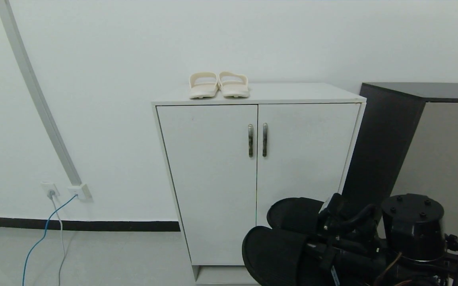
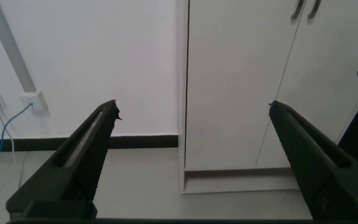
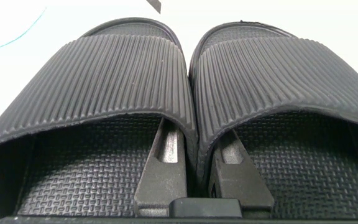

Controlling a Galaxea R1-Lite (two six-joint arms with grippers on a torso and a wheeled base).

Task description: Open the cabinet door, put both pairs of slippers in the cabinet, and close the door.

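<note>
The white cabinet (image 1: pixel 213 178) stands against the wall with both doors closed and two vertical metal handles (image 1: pixel 257 140) side by side at the centre seam. A cream pair of slippers (image 1: pixel 218 84) lies on its top, toward the left. Low in front of the right door, my right gripper (image 3: pixel 196 144) is shut on a black pair of slippers (image 1: pixel 288 238). One finger sits inside each slipper, pinching their touching inner walls (image 3: pixel 191 93). My left gripper (image 2: pixel 192 109) is open and holds nothing. It faces the cabinet's lower left corner (image 2: pixel 185 180) from a distance.
A dark cabinet (image 1: pixel 384 139) with a grey door stands tight against the white cabinet's right side. Wall sockets (image 1: pixel 50 190) with blue and grey cables hang at lower left, above bare floor (image 1: pixel 113 258). A grey conduit (image 1: pixel 34 91) runs up the wall.
</note>
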